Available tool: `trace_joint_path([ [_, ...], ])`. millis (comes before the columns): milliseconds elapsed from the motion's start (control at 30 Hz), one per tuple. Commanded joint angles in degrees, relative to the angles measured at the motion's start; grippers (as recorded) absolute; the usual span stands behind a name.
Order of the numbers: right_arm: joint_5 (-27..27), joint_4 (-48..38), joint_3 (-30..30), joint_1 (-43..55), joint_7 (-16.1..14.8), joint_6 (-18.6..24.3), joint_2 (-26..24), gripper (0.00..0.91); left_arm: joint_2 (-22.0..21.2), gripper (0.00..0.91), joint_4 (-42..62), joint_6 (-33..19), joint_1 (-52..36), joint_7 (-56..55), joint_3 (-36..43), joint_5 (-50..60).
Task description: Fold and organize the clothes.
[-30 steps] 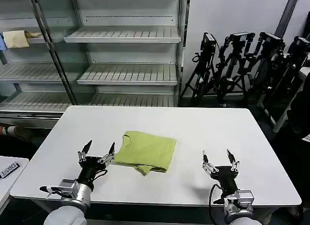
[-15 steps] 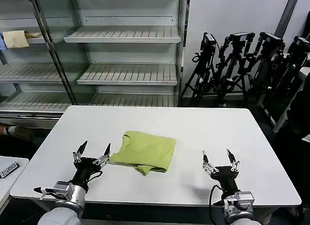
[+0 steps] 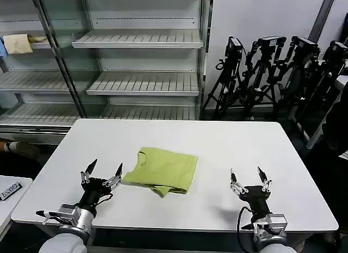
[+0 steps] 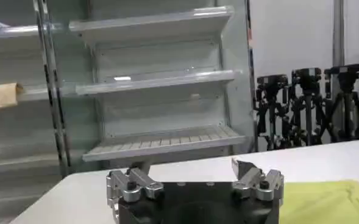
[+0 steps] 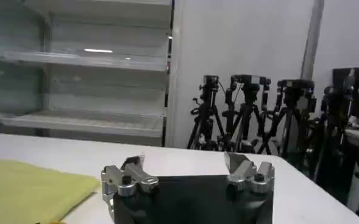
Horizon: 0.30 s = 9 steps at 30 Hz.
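The clothes, one lime yellow-green T-shirt (image 3: 163,170), lie folded into a compact rectangle near the middle of the white table (image 3: 179,139). My left gripper (image 3: 101,170) hovers open just left of the shirt's left edge, holding nothing. On the other side my right gripper (image 3: 249,176) stands open over bare table, well to the right of the shirt. A corner of the shirt (image 4: 331,201) appears in the left wrist view beside that open gripper (image 4: 191,170). The right wrist view has the shirt (image 5: 27,189) off to one side of its open gripper (image 5: 185,164).
Metal shelving (image 3: 141,62) stands behind the table, with a pale yellow folded cloth (image 3: 17,43) on an upper left shelf. Black tripods (image 3: 272,73) crowd the back right. A small side table (image 3: 8,193) sits at the left.
My left gripper has drawn back a little, leftward and toward the table's front edge, away from the shirt. The right gripper has shifted slightly to the right. The shirt has not moved.
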Motion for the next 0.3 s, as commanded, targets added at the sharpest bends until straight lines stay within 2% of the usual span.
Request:
trace_joint_path([
  [33,0.2,-0.2,1.0,-0.1,0.1,-0.1,-1.0,0.907,0.9,0.907,0.7,-0.2,0.0,0.5,-0.4,-0.9],
  [300,0.5,0.0,1.6,0.0,-0.4,-0.3,-0.9,0.907,1.6,0.907,1.3,-0.1,-0.7,0.4,-0.8,-1.9],
])
